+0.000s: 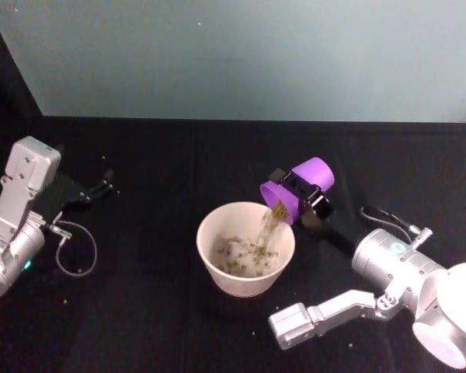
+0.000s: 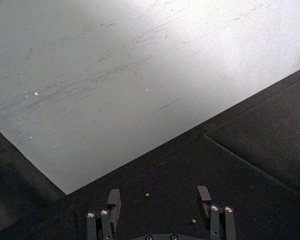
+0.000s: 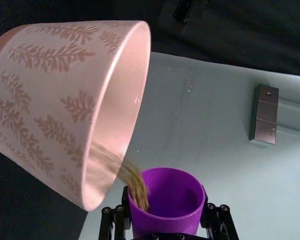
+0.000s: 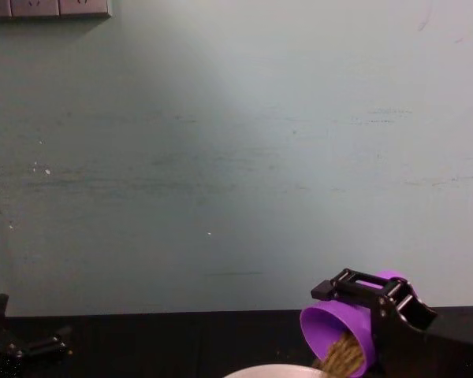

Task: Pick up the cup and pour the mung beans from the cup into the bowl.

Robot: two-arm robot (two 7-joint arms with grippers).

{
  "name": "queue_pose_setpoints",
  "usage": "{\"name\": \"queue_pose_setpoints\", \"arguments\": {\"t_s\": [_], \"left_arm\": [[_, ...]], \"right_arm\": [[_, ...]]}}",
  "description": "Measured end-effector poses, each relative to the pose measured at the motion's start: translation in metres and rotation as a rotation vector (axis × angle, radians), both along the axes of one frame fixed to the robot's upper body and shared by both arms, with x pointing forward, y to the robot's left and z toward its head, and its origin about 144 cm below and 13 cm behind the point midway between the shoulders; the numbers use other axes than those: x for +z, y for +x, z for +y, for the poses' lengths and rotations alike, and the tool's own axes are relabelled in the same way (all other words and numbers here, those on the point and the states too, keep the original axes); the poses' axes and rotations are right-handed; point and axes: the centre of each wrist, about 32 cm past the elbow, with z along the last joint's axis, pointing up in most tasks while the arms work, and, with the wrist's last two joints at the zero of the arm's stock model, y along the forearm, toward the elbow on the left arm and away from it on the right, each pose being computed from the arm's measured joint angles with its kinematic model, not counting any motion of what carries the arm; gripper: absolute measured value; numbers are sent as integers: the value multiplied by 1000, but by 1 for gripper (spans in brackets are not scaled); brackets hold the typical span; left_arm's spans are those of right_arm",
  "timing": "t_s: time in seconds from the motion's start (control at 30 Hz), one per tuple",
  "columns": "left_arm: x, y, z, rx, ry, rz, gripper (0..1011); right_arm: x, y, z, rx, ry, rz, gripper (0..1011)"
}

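My right gripper [image 1: 304,190] is shut on the purple cup [image 1: 299,189], which is tipped on its side over the right rim of the bowl [image 1: 210,256]. A brownish stream of mung beans [image 1: 273,221] falls from the cup's mouth into the bowl, where a thin scatter lies on the bottom. In the right wrist view the cup [image 3: 167,200] sits between the fingers [image 3: 112,222], with beans [image 3: 132,180] running into the fern-patterned bowl [image 3: 50,100]. The chest view shows the cup [image 4: 339,331] tilted, beans [image 4: 343,356] spilling from it. My left gripper [image 1: 102,186] is open, parked at the left over the black cloth.
A black cloth covers the table [image 1: 155,326]. A few stray beans [image 2: 147,194] lie on it near the left gripper [image 2: 160,200]. A thin cable loop [image 1: 78,252] hangs beside the left arm. A pale wall [image 1: 248,54] stands behind the table.
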Motion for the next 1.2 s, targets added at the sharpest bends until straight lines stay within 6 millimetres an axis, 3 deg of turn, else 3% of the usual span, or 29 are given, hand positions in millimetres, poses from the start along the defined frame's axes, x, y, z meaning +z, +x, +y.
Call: {"name": "queue_pose_setpoints", "arguments": {"t_s": [0.97,1.2], "left_arm": [[0,0,0,0,0,0,1000],[0,0,0,0,0,0,1000]], "right_arm": [[-10,-2,2,38,-198,-216,749],[-10,-1,-4,38,-167,-219,749]]}}
